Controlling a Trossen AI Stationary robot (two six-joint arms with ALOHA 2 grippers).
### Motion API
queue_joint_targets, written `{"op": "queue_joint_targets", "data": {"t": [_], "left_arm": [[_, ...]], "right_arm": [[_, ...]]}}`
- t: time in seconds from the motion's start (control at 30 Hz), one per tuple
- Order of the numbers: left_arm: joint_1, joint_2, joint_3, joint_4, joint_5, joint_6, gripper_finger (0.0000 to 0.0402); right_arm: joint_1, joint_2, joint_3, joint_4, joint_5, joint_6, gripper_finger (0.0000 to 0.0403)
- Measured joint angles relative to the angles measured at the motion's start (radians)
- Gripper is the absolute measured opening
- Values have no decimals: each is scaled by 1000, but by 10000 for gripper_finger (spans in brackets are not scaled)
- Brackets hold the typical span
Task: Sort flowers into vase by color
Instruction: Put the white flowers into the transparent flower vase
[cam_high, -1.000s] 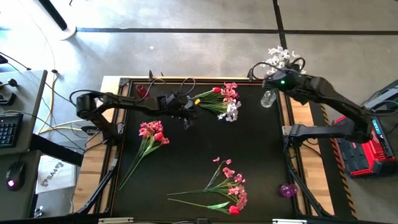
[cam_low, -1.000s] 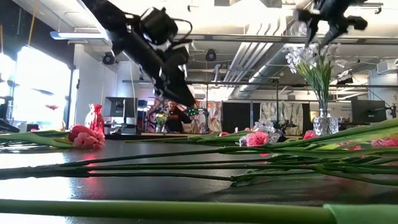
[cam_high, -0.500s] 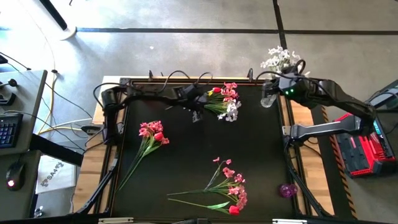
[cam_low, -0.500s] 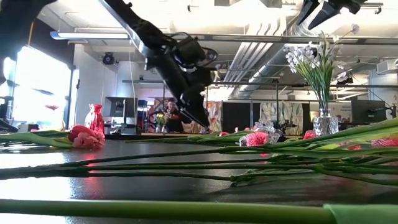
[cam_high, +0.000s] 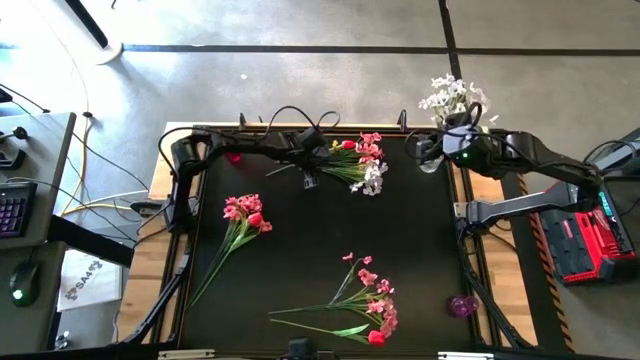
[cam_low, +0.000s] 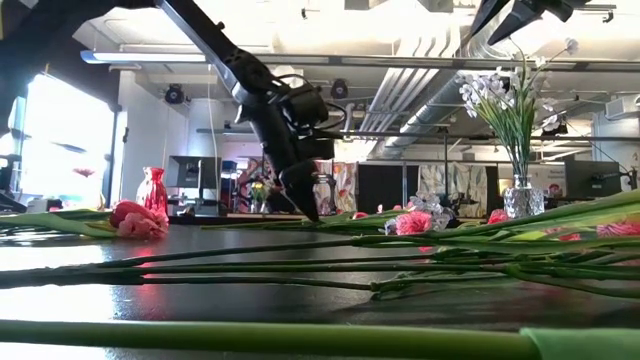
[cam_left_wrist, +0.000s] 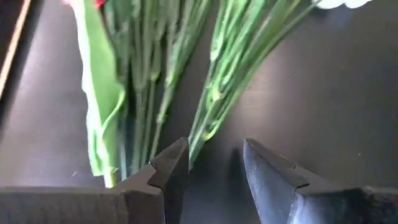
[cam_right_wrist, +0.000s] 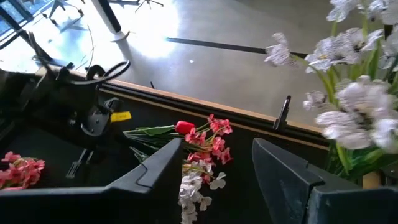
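Left gripper (cam_left_wrist: 211, 168) hangs low, jaws parted and empty, astride the mixed bunch's stems (cam_left_wrist: 217, 81) to pick 1; right gripper (cam_right_wrist: 214, 165), jaws apart and empty, waits by the white-flower vase (cam_high: 431, 158).

Black table (cam_high: 420, 250); keyboard (cam_high: 12, 208) and mouse (cam_high: 20, 296) on side desk; red toolbox (cam_high: 578, 248) at opposite side.

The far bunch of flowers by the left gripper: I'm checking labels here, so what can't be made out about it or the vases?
- Far bunch: in the left wrist view the picture's top edge cuts off the blossoms, leaving blurred stems.
- Clear vase: high view, largely covered by the right gripper.
- Red vase: small in the low view; whether it holds any stems is unclear.
- Left gripper: open, which stem it targets is unclear.
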Motion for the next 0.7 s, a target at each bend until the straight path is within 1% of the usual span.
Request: {"op": "queue_joint_targets", "data": {"t": [0.2,0.5,0.57,0.63,0.7], "left_arm": [[17,4,8,15,58,25,141],[44,18,8,6,122,0,140],[43,18,11,-3,123,-25,140],[42,19,33,-46,116,-44,140],[41,23,60,-72,79,-38,140]], "right_arm": [[6,30,-1,1,-1,-3,183],[6,51,-1,23,-21,2,183],[6,51,-1,37,-33,7,183],[6,51,-1,49,-47,20,183],[6,51,-1,67,-62,20,183]]}}
